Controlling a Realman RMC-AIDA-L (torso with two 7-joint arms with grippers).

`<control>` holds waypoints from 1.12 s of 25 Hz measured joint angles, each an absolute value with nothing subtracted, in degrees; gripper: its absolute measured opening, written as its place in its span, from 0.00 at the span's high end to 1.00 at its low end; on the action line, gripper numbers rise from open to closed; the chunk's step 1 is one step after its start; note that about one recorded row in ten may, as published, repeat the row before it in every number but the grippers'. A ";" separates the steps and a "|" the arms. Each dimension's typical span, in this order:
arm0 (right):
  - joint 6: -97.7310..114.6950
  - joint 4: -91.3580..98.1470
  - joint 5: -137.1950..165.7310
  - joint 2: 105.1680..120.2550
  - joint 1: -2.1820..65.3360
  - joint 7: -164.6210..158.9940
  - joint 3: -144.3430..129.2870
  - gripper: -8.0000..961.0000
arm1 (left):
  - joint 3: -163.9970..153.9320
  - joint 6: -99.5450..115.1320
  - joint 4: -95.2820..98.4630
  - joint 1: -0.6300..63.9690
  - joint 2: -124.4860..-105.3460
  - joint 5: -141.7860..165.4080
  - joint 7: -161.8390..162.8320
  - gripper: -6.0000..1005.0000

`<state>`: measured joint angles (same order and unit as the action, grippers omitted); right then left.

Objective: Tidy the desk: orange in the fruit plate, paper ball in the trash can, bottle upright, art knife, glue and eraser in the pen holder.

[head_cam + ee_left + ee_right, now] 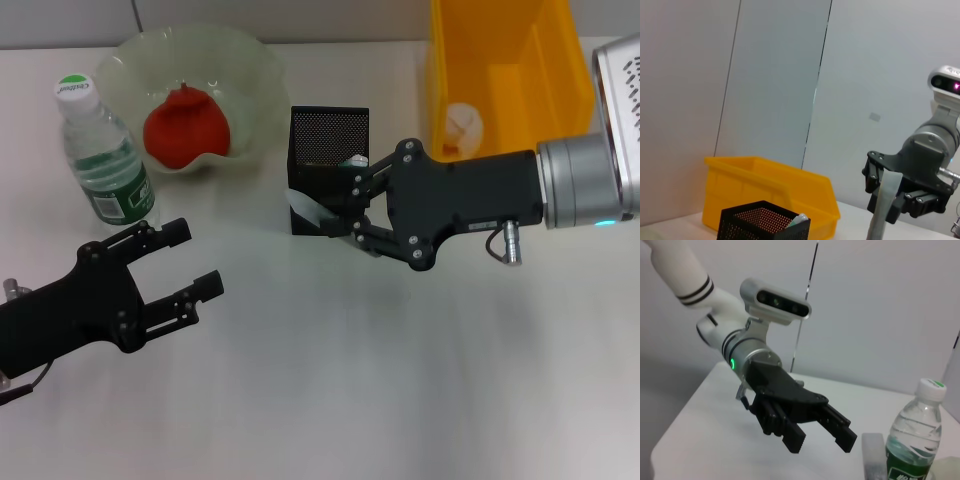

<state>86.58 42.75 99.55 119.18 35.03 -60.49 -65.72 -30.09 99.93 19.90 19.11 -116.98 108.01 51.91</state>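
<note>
My right gripper [338, 212] is at the front of the black mesh pen holder [328, 140], shut on a grey art knife [304, 207] that is held up in the air, clear of the holder. The knife also shows as a grey strip [884, 197] in that gripper [888, 192]. A pale item [357, 160] lies inside the holder; whether it is the glue or the eraser I cannot tell. The orange [186, 126] rests in the fruit plate [255, 70]. The bottle [101, 152] stands upright. A paper ball [462, 122] lies in the yellow trash can [505, 40]. My left gripper [197, 258] hovers open at the front left, holding nothing.
The yellow trash can stands at the back right, close behind my right arm. The bottle [914, 440] stands just beyond my left gripper [821, 442]. A wall rises behind the table [330, 380].
</note>
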 joint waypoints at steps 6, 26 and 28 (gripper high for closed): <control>86.38 35.16 92.25 119.16 35.22 -57.08 -64.60 0.86 | -29.96 99.92 19.82 19.30 -116.98 108.01 52.02 0.23; 90.27 19.78 73.96 119.09 32.32 -68.40 -50.01 0.87 | -30.09 102.19 20.03 21.83 -117.38 106.61 53.52 0.23; 89.37 19.64 72.55 119.09 32.32 -72.33 -49.93 0.87 | -30.24 102.24 20.04 21.98 -117.36 106.60 53.52 0.23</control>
